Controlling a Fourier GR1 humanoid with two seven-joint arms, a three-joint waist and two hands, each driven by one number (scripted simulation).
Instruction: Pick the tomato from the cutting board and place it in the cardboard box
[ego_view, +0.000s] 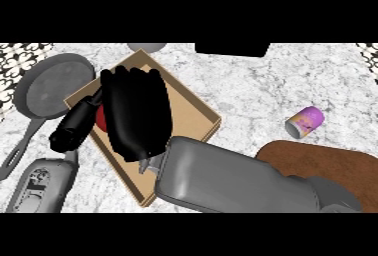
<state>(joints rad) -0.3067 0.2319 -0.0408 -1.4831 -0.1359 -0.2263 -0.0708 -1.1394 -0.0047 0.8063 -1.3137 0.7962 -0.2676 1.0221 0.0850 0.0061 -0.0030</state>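
You see the right hand (133, 112) stretched over the cardboard box (198, 107), palm down, because the tomato (102, 116) must go inside it. Only a red patch of the tomato shows, between the left hand and the right, so I judge the right hand is grasping it, low over the box floor. Whether it touches the floor, you cannot tell. The cutting board (328, 162) lies near the right edge, partly behind the forearm. The left hand is at the left edge of the box. A pan (52, 87) lies just beside the box.
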